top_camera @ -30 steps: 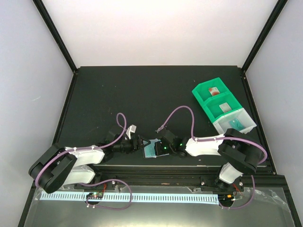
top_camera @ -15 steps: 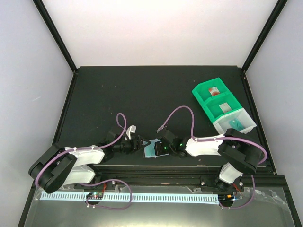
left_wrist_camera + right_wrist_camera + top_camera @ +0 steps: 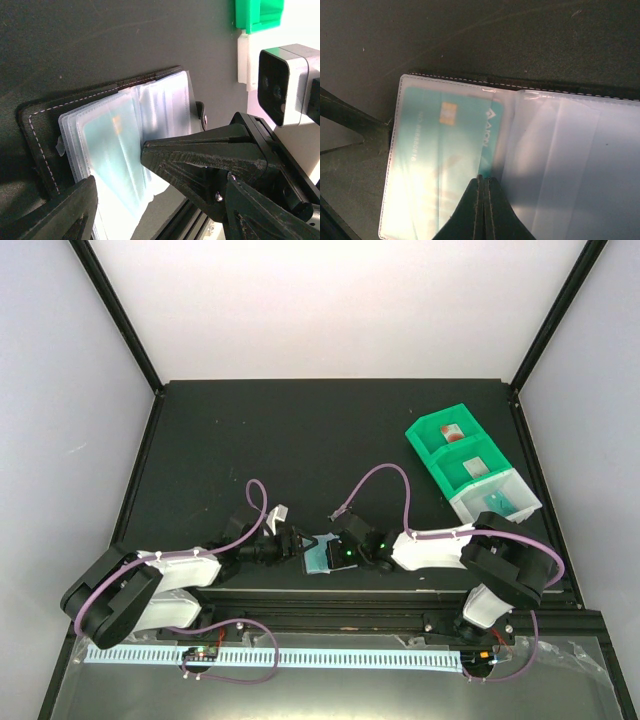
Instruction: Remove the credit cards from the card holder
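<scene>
This is a robot test cell in a lab, not a home. A black table (image 3: 300, 440) is boxed in by plain white walls (image 3: 340, 300) and black frame posts (image 3: 114, 310). The left arm (image 3: 170, 575) and right arm (image 3: 440, 545) are bolted at 6 o'clock (purple cables (image 3: 383, 468) loop off them). Green bins (image 3: 455, 445) sit at 2 o'clock.

You saw the teal card (image 3: 440, 150) glare-blurred under its sleeve (image 3: 395, 150), part hidden behind the right gripper (image 3: 483, 181), and the card holder (image 3: 580, 92) ran off the picture's edge.
</scene>
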`<state>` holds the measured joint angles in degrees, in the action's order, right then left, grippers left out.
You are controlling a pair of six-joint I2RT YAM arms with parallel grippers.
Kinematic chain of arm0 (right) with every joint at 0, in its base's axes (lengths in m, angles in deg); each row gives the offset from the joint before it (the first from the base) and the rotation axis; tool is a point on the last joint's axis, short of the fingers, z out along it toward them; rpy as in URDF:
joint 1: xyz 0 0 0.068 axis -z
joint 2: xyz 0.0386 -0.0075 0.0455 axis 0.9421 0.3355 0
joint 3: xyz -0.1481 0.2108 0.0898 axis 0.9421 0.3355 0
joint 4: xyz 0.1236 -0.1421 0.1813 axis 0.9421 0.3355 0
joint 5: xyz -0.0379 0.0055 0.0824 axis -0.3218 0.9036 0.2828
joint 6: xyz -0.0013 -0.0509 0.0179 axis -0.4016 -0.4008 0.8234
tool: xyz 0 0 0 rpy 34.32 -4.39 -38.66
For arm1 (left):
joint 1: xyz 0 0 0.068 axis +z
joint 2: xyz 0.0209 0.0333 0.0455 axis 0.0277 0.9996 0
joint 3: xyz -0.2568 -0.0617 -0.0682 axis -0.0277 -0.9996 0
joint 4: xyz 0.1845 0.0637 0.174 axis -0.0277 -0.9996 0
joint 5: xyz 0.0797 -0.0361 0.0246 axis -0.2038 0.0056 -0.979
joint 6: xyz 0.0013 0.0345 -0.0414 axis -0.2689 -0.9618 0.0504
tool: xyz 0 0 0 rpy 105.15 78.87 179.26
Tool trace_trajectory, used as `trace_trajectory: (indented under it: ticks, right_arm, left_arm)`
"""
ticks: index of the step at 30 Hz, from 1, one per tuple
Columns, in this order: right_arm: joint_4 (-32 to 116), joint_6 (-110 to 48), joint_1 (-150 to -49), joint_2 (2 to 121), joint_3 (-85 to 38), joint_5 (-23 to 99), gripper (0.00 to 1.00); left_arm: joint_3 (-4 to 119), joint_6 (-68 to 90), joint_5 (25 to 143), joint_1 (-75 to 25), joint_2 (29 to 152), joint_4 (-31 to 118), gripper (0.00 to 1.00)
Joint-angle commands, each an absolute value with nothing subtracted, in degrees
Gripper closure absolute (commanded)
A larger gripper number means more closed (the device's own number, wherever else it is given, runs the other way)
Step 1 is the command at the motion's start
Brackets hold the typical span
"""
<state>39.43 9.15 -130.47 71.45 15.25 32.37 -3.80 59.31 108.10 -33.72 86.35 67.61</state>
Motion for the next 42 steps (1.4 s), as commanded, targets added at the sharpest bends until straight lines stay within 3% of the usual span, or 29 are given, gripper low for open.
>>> trace_trajectory:
  ticks: [1,17,42]
  right_arm:
    - [40.9,9.1,-130.7,72.4,16.6,29.6,0.99]
    - [39.3,9.0,-130.6,71.8,17.3,30.1,0.99]
    - [33.1,10.2,-130.7,66.5,22.1,27.9,0.86]
  left_arm:
    - [-3.0,58.0,108.4,-33.9,87.2,68.7,0.28]
    - [-2.3,59.2,109.8,-34.4,87.3,71.2,0.28]
    - [3.1,61.2,109.5,-38.9,88.0,70.9,0.27]
